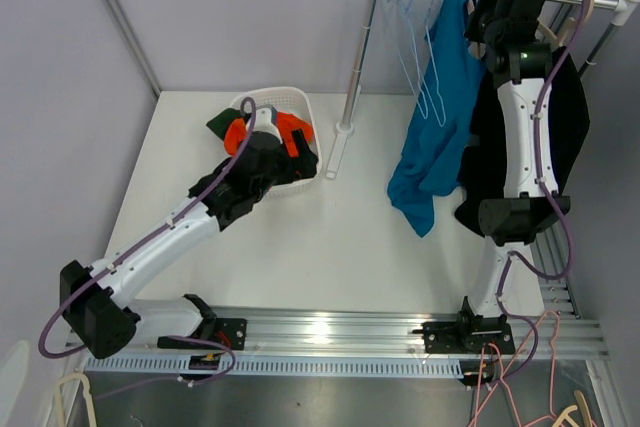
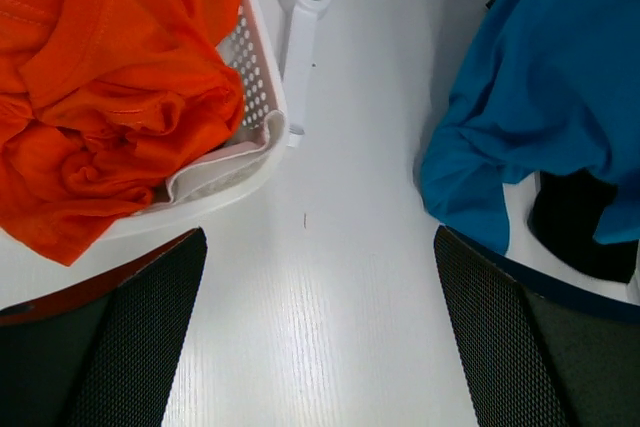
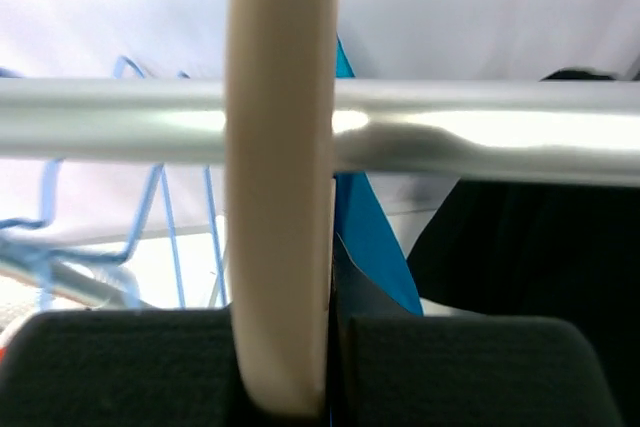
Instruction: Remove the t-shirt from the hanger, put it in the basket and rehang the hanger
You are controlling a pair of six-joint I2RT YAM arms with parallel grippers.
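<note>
While teal t-shirt point(image 1: 432, 137) hangs at rail point(image 3: 500, 137) just below-left of right gripper point(image 3: 290, 372), jaws clenched on cream hanger hook point(image 3: 280, 147) over that rail, black garment point(image 1: 575, 117) to jaws' right, left gripper point(image 2: 320, 337) released wide, nothing btwn jaws, over table point(image 2: 330, 247), orange cloth point(image 2: 100, 97) in white basket point(image 2: 255, 97) ahead-left.

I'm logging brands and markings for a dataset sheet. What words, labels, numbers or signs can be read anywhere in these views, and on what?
None can be read in any view.
No print, tag or logo shows on the teal t-shirt, the black garment, the orange garment, the white basket, the beige hanger or the metal rail.
</note>
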